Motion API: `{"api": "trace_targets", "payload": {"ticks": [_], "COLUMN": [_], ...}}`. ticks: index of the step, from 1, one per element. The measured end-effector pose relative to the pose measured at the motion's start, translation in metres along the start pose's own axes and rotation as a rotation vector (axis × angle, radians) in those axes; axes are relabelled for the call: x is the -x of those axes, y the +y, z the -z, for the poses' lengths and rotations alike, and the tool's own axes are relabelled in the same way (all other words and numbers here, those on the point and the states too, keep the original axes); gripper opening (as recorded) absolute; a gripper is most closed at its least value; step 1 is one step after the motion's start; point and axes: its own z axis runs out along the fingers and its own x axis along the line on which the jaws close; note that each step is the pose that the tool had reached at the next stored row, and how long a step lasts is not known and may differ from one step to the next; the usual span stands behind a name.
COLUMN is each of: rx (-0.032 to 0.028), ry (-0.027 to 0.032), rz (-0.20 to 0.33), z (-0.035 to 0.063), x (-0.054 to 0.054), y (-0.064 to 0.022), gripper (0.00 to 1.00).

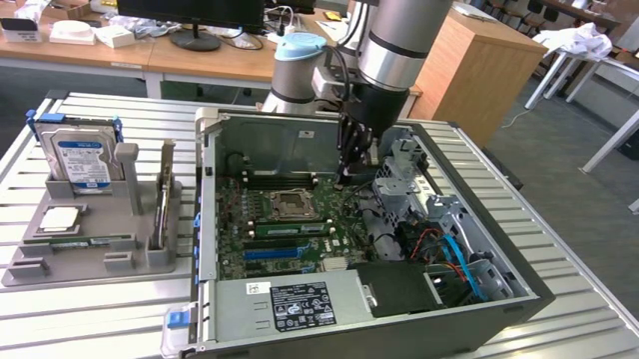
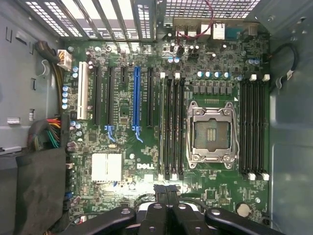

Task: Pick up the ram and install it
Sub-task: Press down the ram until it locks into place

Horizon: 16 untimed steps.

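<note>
With my gripper (image 1: 345, 176) shut on nothing, low over the motherboard (image 2: 122, 142) and well apart from the ram (image 1: 85, 241) at the exterior view's left, any drop could gouge the sockets.

Lab-like office: wooden desks (image 1: 100, 54), monitor (image 1: 190, 11), slatted metal table (image 1: 80, 314), opened PC case (image 1: 260, 138).

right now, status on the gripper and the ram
Gripper shut, empty, low over the motherboard. Ram lying in grey holder, exterior view's left, untouched. Nothing seen blocking the slots.
</note>
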Motion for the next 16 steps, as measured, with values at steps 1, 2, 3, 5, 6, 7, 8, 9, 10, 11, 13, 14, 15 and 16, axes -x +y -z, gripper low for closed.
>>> {"api": "trace_targets", "payload": {"ticks": [1,2,3,5,6,7,8,9,10,11,13,14,15,16], "rx": [0.0000,0.0000,0.0000,0.0000,0.0000,0.0000,0.0000,0.0000,0.0000,0.0000,0.0000,0.0000,0.0000,0.0000], "ry": [-0.0001,0.0000,0.0000,0.0000,0.0000,-0.0001,-0.0001,0.0000,0.0000,-0.0001,-0.0001,-0.0001,-0.0001,0.0000], "rz": [0.000,0.000,0.000,0.000,0.000,0.000,0.000,0.000,0.000,0.000,0.000,0.000,0.000,0.000], "z": [-0.0004,-0.0008,-0.0012,-0.0019,-0.0023,-0.0026,-0.0030,-0.0033,-0.0037,-0.0040,-0.0047,-0.0051,-0.0055,-0.0059], "x": [0.0000,0.0000,0.0000,0.0000,0.0000,0.0000,0.0000,0.0000,0.0000,0.0000,0.0000,0.0000,0.0000,0.0000], "y": [0.0000,0.0000,0.0000,-0.0001,-0.0001,-0.0001,-0.0001,-0.0001,-0.0001,-0.0002,-0.0002,-0.0002,-0.0002,-0.0002], "gripper": [0.10,0.10,0.10,0.10,0.10,0.10,0.10,0.10,0.10,0.10,0.10,0.10,0.10,0.10]}}
